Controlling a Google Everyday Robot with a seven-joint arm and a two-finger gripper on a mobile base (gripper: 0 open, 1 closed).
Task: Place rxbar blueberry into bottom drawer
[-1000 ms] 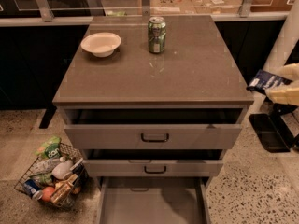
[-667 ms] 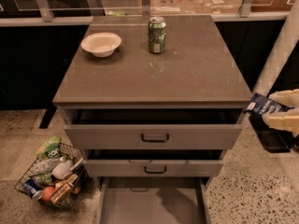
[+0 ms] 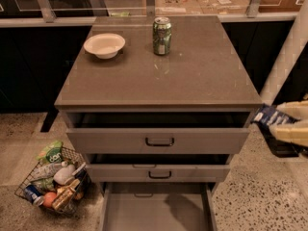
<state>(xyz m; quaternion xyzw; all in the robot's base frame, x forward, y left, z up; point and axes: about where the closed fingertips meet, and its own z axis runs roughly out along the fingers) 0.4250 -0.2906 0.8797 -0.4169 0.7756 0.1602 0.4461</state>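
Note:
The rxbar blueberry is a dark navy wrapper with pale lettering, held at the right edge of the camera view, beside the cabinet's right corner at top-drawer height. My gripper, with pale cream fingers, is shut on the bar's right end. The bottom drawer is pulled out at the bottom centre, a wide shallow grey tray with a bare floor. The gripper is to the right of it and well above it.
A green soda can and a white bowl stand on the grey cabinet top. The two upper drawers are partly open. A wire basket of groceries sits on the floor at left.
My gripper with the bar has moved downward and slightly left along the cabinet's right side. Nothing else moved.

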